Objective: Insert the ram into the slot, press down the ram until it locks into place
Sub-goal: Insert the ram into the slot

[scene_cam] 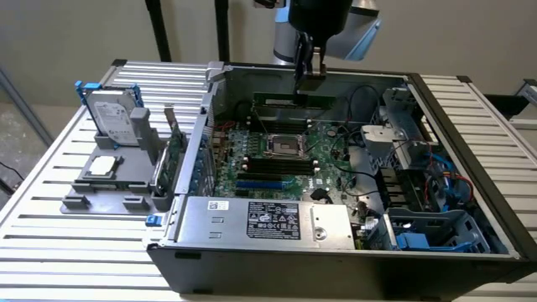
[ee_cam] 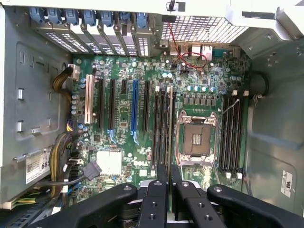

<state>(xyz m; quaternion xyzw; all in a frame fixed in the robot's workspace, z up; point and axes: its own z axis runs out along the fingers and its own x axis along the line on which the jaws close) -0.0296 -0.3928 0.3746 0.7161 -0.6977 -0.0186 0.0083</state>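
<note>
**Gripper holds the ram above the motherboard, beside the CPU socket**

Take the CPU socket (scene_cam: 283, 146), at the middle of the green motherboard (scene_cam: 251, 182), as your reference point. Well off to the exterior view's left of it, outside the open computer case (scene_cam: 336, 277), a grey fixture (scene_cam: 109, 185) rests on the slatted metal table (scene_cam: 42, 207). A hard drive (scene_cam: 113, 119) stands upright on the fixture. Closer to the socket, an upright green expansion card (scene_cam: 175, 157) stands just beside the case wall.

On the camera's side of the socket, a silver power supply (scene_cam: 268, 220) with a black label lies inside the case.

On the far side of the socket, your gripper (scene_cam: 309, 85) reaches down from above, clamped on the ram (scene_cam: 273, 99). The ram is a long, thin green stick, held level and on edge above the board.

In the wrist view, the gripper (ee_cam: 170, 172) has its black fingers (ee_cam: 162, 178) pinched on the ram (ee_cam: 170, 123). You see the ram edge-on, as a thin line. It runs parallel to a bank of black memory slots (ee_cam: 159, 123) just beside the socket (ee_cam: 195, 137). You cannot tell whether its lower edge touches a slot. A second bank of slots (ee_cam: 230, 133) lies on the socket's opposite side.

To the exterior view's right of the socket, a metal drive cage (scene_cam: 403, 145) stands among blue and black cables. A blue plastic bay (scene_cam: 428, 233) sits at the near corner of the case.
</note>
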